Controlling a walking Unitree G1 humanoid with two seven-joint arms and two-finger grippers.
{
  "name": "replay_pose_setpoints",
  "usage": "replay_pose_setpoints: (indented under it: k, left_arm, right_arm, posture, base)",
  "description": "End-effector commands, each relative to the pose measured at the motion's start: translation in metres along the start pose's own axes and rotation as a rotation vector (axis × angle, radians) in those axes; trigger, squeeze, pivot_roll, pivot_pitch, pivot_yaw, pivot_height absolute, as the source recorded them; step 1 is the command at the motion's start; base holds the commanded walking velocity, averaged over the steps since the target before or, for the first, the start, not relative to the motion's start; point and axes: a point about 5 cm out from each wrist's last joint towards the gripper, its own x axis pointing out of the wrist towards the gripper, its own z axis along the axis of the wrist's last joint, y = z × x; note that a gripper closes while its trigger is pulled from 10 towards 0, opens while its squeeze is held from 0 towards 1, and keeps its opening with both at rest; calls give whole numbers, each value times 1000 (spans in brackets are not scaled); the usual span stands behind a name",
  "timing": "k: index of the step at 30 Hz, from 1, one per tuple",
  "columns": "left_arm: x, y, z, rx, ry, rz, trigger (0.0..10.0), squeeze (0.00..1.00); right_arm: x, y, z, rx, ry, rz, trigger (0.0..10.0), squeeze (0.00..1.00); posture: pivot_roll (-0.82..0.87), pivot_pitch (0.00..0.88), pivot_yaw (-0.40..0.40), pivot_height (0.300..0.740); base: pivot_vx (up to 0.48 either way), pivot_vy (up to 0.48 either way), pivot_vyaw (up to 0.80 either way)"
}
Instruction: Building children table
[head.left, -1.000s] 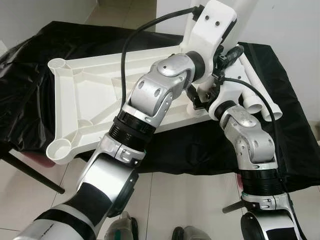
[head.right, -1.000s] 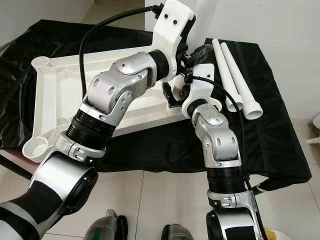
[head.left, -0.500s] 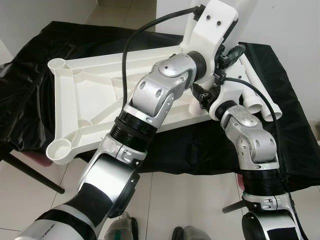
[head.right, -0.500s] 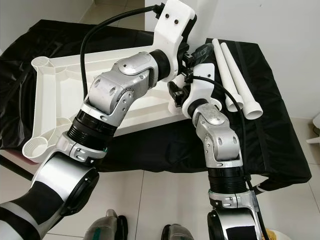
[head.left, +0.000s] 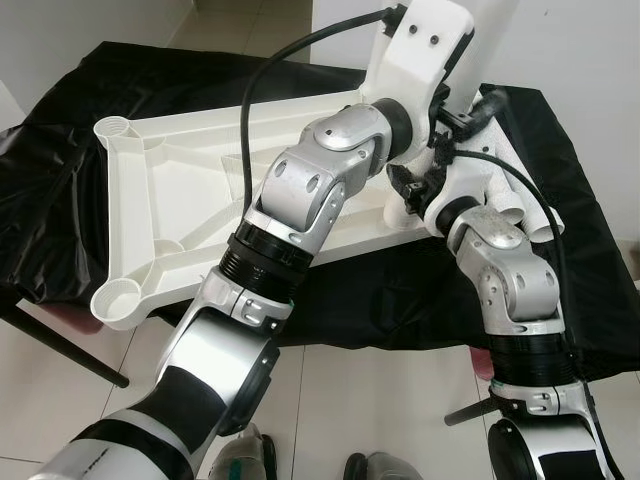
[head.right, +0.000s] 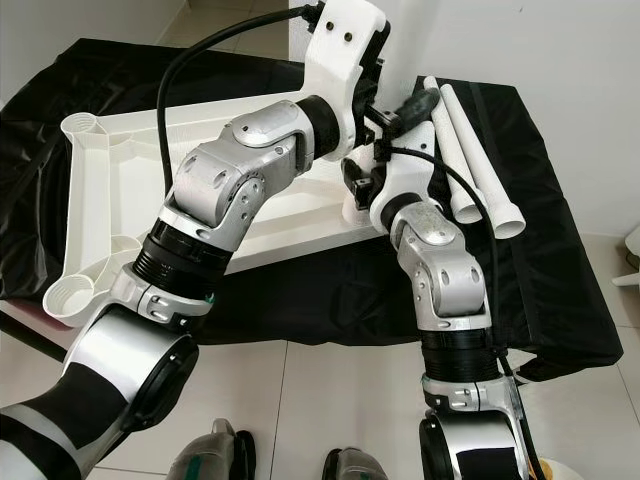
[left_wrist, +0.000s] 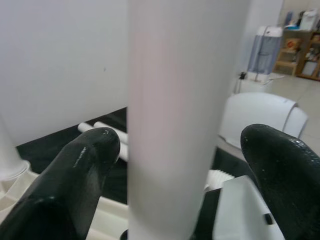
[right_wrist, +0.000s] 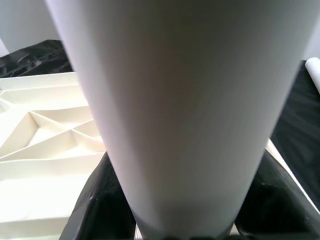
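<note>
A white tabletop (head.left: 180, 200) is laid upside down on a desk (head.left: 560, 300) draped in black cloth, its ribbed underside and round corner sockets turned up. By the near right corner of the tabletop a white leg (left_wrist: 182, 115) is held upright, its lower end over the near edge left of that corner, not in the socket.

The left hand (left_wrist: 185, 165) is set around the leg higher up. In the left wrist view the leg is seen between the two black fingers (left_wrist: 82, 170), with a gap left on each side, so the hand is spread apart and the leg is not clamped.

The right hand (right_wrist: 170, 210) is placed low on the same leg, close to the tabletop corner. In the right wrist view the leg (right_wrist: 180, 100) is pressed between the black fingers (right_wrist: 100, 205), which are seen tight against both of its sides, so the leg is gripped.

Two more white legs (head.right: 480, 160) are laid side by side on the cloth to the right of the tabletop, their flared ends toward the robot. They are well apart from both hands.

White floor tiles (head.left: 380, 400) are seen below the desk edge, and a white wall (head.left: 580, 50) behind it.
</note>
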Motion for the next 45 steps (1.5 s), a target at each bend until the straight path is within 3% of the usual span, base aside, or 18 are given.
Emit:
replay_pose_setpoints:
  k: [1,4,5,6,7,11,17,20,21,23,30,34,37,40,45]
  left_arm:
    - [-1,-4,4,-18,-5,-69,10000,1000]
    - [-4,-4,5,-63,-17,-89,10000,1000]
    - [-6,-3,8,-93,-39,-84,10000,388]
    - [-6,-3,8,-93,-39,-84,10000,388]
    - [-11,1,13,-159,-86,-83,10000,0]
    - [-20,8,15,-204,-121,-70,10000,0]
    - [-26,17,8,-193,-110,-6,10000,0]
    - [-30,21,-1,-189,-84,36,10000,0]
    - [-36,22,-19,-154,-36,79,10000,0]
    - [-39,23,-29,-147,-9,103,10000,0]
    - [-48,25,-53,-128,56,153,10000,0]
    - [-55,26,-69,-74,99,187,10000,0]
    - [-62,25,-78,-50,103,182,10000,0]
    - [-67,18,-90,-138,113,131,10000,0]
    - [-68,4,-105,-148,156,74,10000,0]
  right_arm:
    - [1,-3,0,5,5,-18,10000,0]
    - [1,-5,0,29,2,-37,10000,0]
    - [2,-6,0,35,2,-46,10000,0]
    - [2,-6,0,35,2,-46,10000,0]
    - [2,-9,-1,42,5,-65,10000,0]
    - [2,-14,-1,44,4,-92,10000,0]
    - [2,-24,0,37,-9,-139,10000,0]
    - [1,-32,1,31,-18,-173,10000,0]
    - [0,-40,0,31,-24,-209,10000,0]
    - [-1,-45,-1,40,-30,-230,10000,0]
    - [-3,-56,-4,30,-43,-270,10000,0]
    - [-3,-61,-4,21,-63,-287,10000,0]
    - [-4,-64,-5,31,-67,-297,10000,0]
    - [-4,-66,-7,46,-75,-285,10000,0]
    - [-3,-66,-7,51,-89,-279,10000,0]
  posture:
    - [-1,79,-12,740]
    - [1,81,-13,740]
    - [4,84,-12,740]
    - [4,84,-12,740]
    - [4,88,-12,740]
    - [9,89,-11,740]
    - [9,85,-9,740]
    - [7,83,-10,740]
    - [3,80,-11,740]
    - [1,80,-11,740]
    - [-6,74,-16,740]
    - [-11,69,-15,740]
    - [-17,62,-17,740]
    - [-20,58,-17,740]
    - [-22,49,-14,740]
  base:
    - [0,0,0]
    - [0,0,0]
    - [0,0,0]
    - [0,0,0]
    - [0,0,0]
    - [0,0,0]
    - [0,0,0]
    - [0,0,0]
    - [0,0,0]
    - [0,0,0]
    - [0,0,0]
    - [0,0,0]
    - [0,0,0]
    - [0,0,0]
    - [0,0,0]
